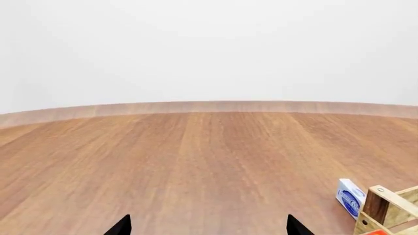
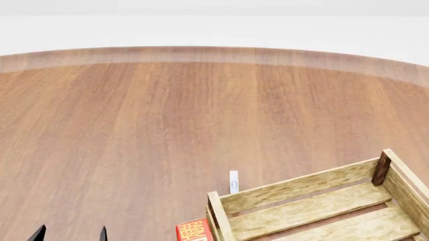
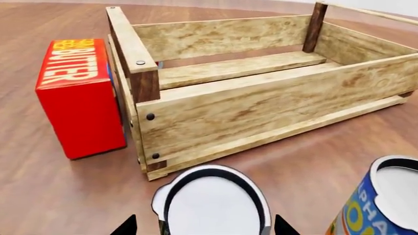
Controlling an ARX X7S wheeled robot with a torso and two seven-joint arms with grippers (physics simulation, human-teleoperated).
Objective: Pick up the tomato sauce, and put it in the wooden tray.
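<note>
Tomato sauce (image 3: 212, 208) shows only in my right wrist cam: upright on the wood table (image 2: 168, 125), outside the wooden tray (image 3: 261, 105), near one of its long slat walls but not touching it. I only get its pale top and dark rim from here, so I can't read the label. My right gripper (image 3: 203, 226) straddles it, jaws spread wide with one dark fingertip (image 3: 125, 225) on either side of the can. There is a sliver of table between each tip and the can, so no grip. A blue-and-orange can (image 3: 385, 200) stands just beside the sauce, upright too, with a gap between them. A red butter box (image 3: 78, 95) stands on end against one short end of the tray, close to the corner post; touching or a hair off, can't tell. In the head cam the tray sits at 5 o'clock of the frame, turned a little, with its far right corner post toward 3 o'clock. The butter box is at the tray's 9 o'clock, cut by the frame's lower edge. A thin white-and-blue box (image 2: 233, 182) stands on the table at roughly 12 o'clock from the tray's far left corner, just apart from the slats; my left wrist cam catches it right by that corner. My left gripper (image 2: 70, 235) is at 7 o'clock of the head frame, jaws wide apart, nothing between them, over bare table well away from the tray. The sauce and my right gripper fall outside the head frame
</note>
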